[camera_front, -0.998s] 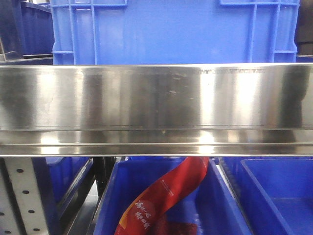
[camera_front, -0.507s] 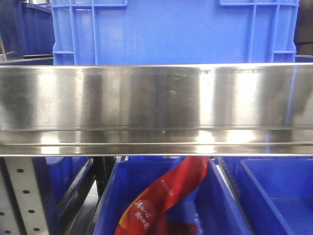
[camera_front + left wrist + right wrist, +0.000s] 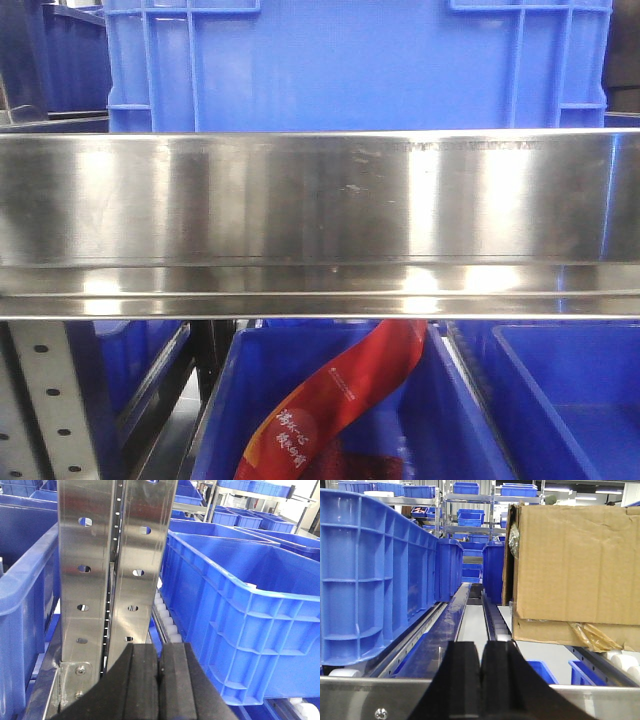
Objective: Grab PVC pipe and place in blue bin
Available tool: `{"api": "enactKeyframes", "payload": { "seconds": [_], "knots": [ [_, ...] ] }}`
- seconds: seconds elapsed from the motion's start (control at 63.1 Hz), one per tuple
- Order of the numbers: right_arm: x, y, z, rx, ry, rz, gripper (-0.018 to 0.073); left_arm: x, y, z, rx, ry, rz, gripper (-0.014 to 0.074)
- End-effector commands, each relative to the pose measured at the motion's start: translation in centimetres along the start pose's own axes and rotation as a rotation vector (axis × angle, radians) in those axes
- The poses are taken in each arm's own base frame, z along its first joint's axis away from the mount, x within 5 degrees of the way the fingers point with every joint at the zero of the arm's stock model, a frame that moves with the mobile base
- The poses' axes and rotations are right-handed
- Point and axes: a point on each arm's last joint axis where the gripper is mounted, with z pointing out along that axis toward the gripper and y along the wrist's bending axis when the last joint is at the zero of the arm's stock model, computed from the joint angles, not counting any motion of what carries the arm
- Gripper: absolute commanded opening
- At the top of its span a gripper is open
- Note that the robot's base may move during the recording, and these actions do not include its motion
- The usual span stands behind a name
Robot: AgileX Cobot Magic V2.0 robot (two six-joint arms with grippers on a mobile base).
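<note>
At the bottom centre of the left wrist view, the left gripper point(image 3: 160, 680) has its black fingers pressed together with nothing between them; just beyond stands a perforated stainless steel upright post point(image 3: 115, 565), and to the right a large blue plastic bin point(image 3: 240, 615) sits on white rollers. In the right wrist view, the right gripper point(image 3: 480, 680) at the bottom centre also has its fingers closed on nothing, above a steel rail; a tall blue crate point(image 3: 375, 580) fills the left side, a brown cardboard box point(image 3: 570, 565) the upper right. The front view shows a wide brushed steel shelf beam point(image 3: 320, 220) across the middle, a red printed ribbon point(image 3: 340, 400) in a blue tub point(image 3: 215, 420) below. No PVC pipe shows in any view
</note>
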Motion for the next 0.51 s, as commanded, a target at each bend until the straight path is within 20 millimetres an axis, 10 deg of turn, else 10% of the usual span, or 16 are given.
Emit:
{"api": "enactKeyframes", "payload": {
  "seconds": [0.0, 0.491],
  "knots": [
    [0.02, -0.01, -0.02, 0.003, -0.005, -0.007, -0.0162, -0.10, 0.04, -0.09, 0.001, -0.013, 0.000, -0.0111],
    [0.10, -0.02, -0.02, 0.003, 0.003, 0.030, -0.0162, -0.10, 0.04, -0.09, 0.001, -0.013, 0.000, -0.0111]
  ]
}}
